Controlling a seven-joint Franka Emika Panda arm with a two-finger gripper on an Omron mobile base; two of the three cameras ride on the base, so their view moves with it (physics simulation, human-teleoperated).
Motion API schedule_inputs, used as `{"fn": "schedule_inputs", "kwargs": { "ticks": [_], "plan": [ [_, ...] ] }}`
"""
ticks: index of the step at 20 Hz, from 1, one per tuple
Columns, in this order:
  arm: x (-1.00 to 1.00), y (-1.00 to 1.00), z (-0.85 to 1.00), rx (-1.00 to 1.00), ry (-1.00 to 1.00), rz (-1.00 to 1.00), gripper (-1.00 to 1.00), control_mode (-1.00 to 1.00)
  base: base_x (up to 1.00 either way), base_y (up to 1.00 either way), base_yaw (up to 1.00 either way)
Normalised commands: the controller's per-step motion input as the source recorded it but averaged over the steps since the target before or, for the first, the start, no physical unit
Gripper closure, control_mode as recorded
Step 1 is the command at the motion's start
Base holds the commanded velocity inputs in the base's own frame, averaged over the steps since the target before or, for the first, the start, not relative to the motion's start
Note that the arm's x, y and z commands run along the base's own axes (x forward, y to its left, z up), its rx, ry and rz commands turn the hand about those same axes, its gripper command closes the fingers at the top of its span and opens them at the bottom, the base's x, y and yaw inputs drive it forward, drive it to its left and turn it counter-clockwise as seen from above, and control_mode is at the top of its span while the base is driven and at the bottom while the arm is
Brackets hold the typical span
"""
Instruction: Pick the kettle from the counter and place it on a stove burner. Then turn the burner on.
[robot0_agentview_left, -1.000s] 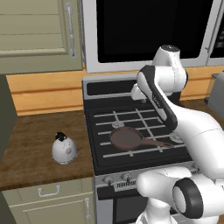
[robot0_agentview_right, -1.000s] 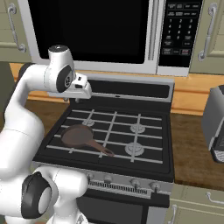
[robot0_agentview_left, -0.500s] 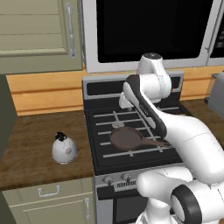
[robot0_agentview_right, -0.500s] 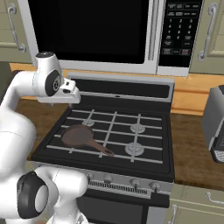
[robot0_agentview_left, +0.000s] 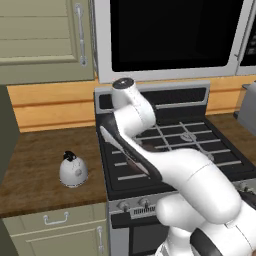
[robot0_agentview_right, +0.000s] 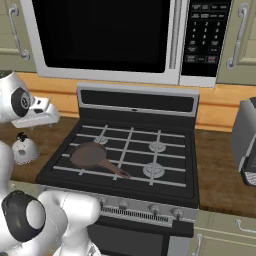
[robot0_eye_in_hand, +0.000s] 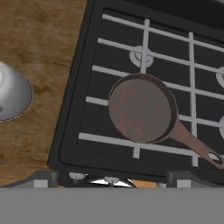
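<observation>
From the left base camera, the white arm is blocking most of the brown frying pan (robot0_agentview_left: 145, 146), and the small white-silver dome kettle (robot0_agentview_left: 73, 170) is sitting untouched on the dark wood-grain bench (robot0_agentview_left: 40, 175).

Right base camera: the tool (robot0_agentview_right: 42, 114) is now hanging over the bench left of the stove, having swung left.

Hand camera: the kettle is getting clipped at the left border, and the fingertips are spread wide, gripping nothing.

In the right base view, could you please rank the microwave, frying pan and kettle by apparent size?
1. Microwave, by far the largest.
2. Frying pan.
3. Kettle, smallest; it is partly hidden behind the arm.
</observation>
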Motion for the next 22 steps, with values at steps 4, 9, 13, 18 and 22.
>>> {"fn": "schedule_inputs", "kwargs": {
  "ticks": [4,9,13,18,22],
  "plan": [
    [0.0,1.0,0.0,-0.17,0.0,0.0,-1.0,-1.0,0.0,0.0,0.0],
    [0.02,1.0,-0.1,-0.09,0.05,0.0,-1.0,-1.0,0.0,0.0,0.0],
    [0.39,1.0,-0.61,0.01,0.25,0.0,-1.0,-1.0,0.0,0.0,0.0],
    [0.62,0.76,-0.68,0.14,0.25,0.02,-1.0,-1.0,0.0,0.0,0.0],
    [0.19,0.16,-0.14,-0.03,0.03,0.01,-1.0,-1.0,0.0,0.0,0.0]
  ]
}}
